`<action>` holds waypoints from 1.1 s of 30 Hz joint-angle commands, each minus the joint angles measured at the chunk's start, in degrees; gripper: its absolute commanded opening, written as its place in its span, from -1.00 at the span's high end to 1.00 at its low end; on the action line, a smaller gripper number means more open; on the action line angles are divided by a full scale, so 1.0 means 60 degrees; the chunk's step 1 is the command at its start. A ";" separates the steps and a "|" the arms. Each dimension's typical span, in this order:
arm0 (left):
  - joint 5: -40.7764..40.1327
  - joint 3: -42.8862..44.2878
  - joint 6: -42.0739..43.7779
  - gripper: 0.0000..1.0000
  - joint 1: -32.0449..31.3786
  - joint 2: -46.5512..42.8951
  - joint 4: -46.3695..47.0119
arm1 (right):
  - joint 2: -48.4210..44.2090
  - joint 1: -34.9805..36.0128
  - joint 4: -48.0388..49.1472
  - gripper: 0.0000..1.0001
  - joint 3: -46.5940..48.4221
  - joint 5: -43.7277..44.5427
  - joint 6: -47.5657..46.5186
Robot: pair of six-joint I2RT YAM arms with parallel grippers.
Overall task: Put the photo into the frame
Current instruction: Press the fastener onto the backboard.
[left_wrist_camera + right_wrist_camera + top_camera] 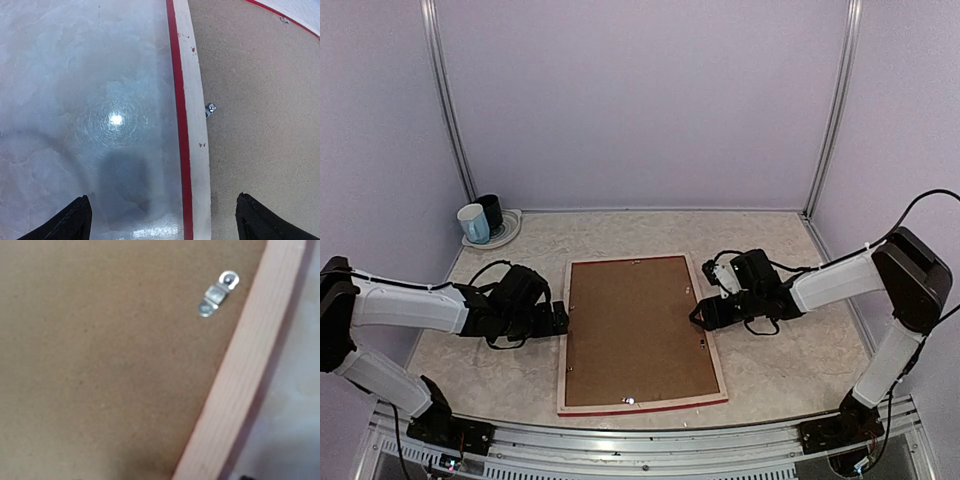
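The frame (714, 352) lies face down in the middle of the table, its pale wood back up and thin red edges showing. A plain brown backing board (635, 330) fills it. The photo is hidden. My left gripper (560, 322) is at the frame's left side. In the left wrist view it (162, 197) is open, its fingers astride the pale rim (195, 125) with nothing held. My right gripper (703, 315) is over the frame's right rim. Its fingers do not show in the right wrist view, which shows board (100, 355) and rim (240, 385).
Small metal turn clips sit on the board's edges (210, 109) (218, 293). A pale blue mug (473, 223) and a dark mug (490, 212) stand on a plate (508, 234) at the back left corner. Walls close in the table on three sides.
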 commanded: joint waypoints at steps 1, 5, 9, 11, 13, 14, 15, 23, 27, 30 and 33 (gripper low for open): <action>0.0451 -0.0208 0.0585 -0.98 0.0158 0.0349 0.1068 | -0.0769 -0.0021 0.0077 -0.40 -0.0123 0.0392 0.0118; 0.0346 -0.0252 0.0793 -0.91 0.0172 0.0681 0.1284 | -0.0881 -0.0021 -0.0533 -0.47 0.0545 0.0939 0.0422; 0.0372 -0.0480 0.0945 -0.80 0.0199 0.0879 0.1676 | -0.0406 -0.0021 -0.1782 -0.47 0.1902 0.1698 0.0547; 0.0449 -0.0663 0.1023 -0.76 0.0228 0.0888 0.1731 | -0.0043 -0.0021 -0.2185 -0.45 0.2584 0.1912 0.0607; 0.0500 -0.0792 0.1142 -0.75 0.0272 0.0874 0.2071 | 0.0451 -0.0021 -0.2640 -0.43 0.3507 0.2132 0.0716; 0.0503 -0.0865 0.1231 -0.74 0.0288 0.0828 0.2147 | 0.0733 -0.0021 -0.2879 -0.42 0.3852 0.2278 0.0766; 0.0515 -0.0940 0.1304 -0.72 0.0310 0.0794 0.2223 | 0.1006 -0.0021 -0.3096 -0.40 0.4230 0.2366 0.0847; 0.1054 -0.1372 0.1725 -0.67 0.0539 0.0700 0.2909 | 0.2552 -0.0021 -0.3982 -0.34 0.5507 0.2696 0.1463; 0.1206 -0.1480 0.1810 -0.60 0.0567 0.0795 0.3186 | 0.2546 -0.0021 -0.3976 -0.31 0.5327 0.2791 0.1612; 0.1419 -0.1520 0.1904 -0.60 0.0591 0.0893 0.3413 | 0.2585 -0.0021 -0.4019 -0.28 0.5247 0.2735 0.1680; 0.1603 -0.1520 0.2035 -0.61 0.0599 0.1013 0.3585 | 0.2630 -0.0021 -0.3995 -0.26 0.5180 0.2584 0.1740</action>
